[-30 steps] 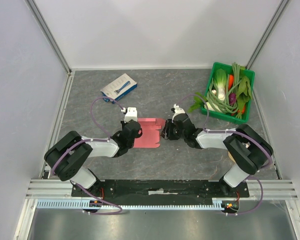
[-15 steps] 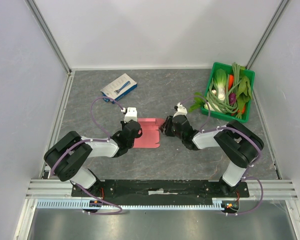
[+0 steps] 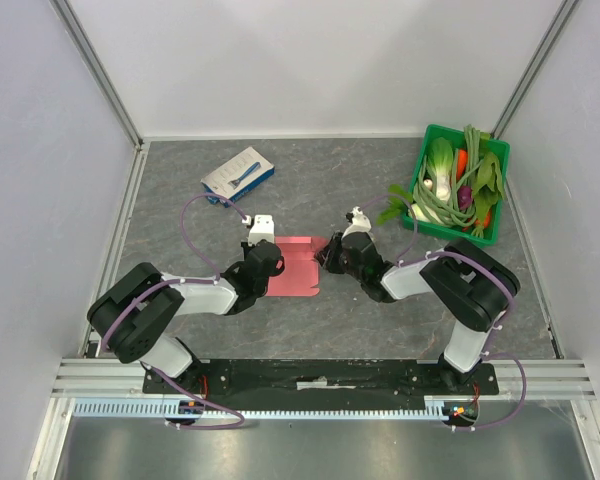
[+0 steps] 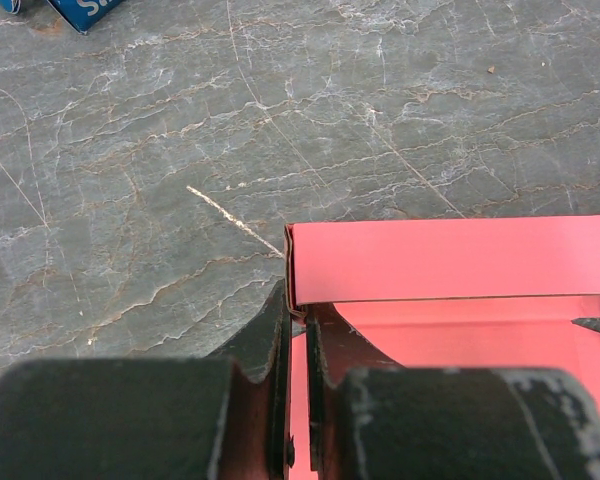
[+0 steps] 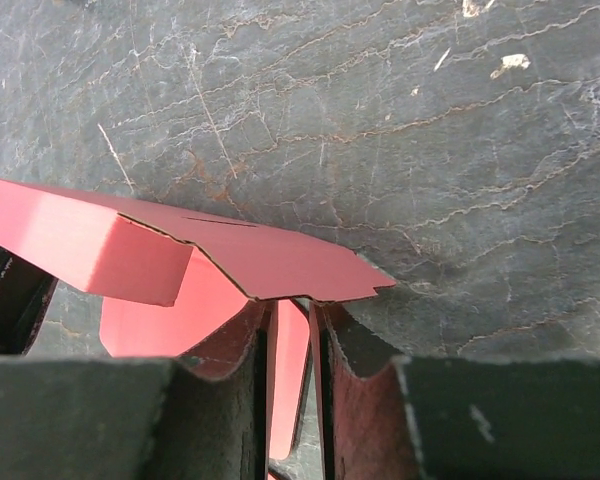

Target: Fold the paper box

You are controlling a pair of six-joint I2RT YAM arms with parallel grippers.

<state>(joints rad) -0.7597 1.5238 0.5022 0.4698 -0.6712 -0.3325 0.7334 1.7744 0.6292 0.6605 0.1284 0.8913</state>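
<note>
The pink-red paper box [image 3: 296, 268] lies partly folded on the grey table between my two grippers. My left gripper [image 3: 268, 258] is at its left edge, and in the left wrist view that gripper [image 4: 295, 318] is shut on the upright left wall, next to a folded-up strip of the paper box [image 4: 450, 258]. At the right edge is my right gripper [image 3: 329, 256]. Seen from the right wrist, this gripper [image 5: 292, 335] has its jaws slightly open, with nothing between them. A raised panel of the paper box [image 5: 270, 258] spreads above the fingers.
A white-and-blue box [image 3: 238, 173] lies at the back left; its corner [image 4: 80, 10] shows in the left wrist view. A green crate [image 3: 448, 234] of vegetables stands at the back right. White walls with metal rails enclose the table on three sides.
My right gripper has slid left onto the box's right edge and its jaws have narrowed. The left gripper has kept its hold and has not moved.
</note>
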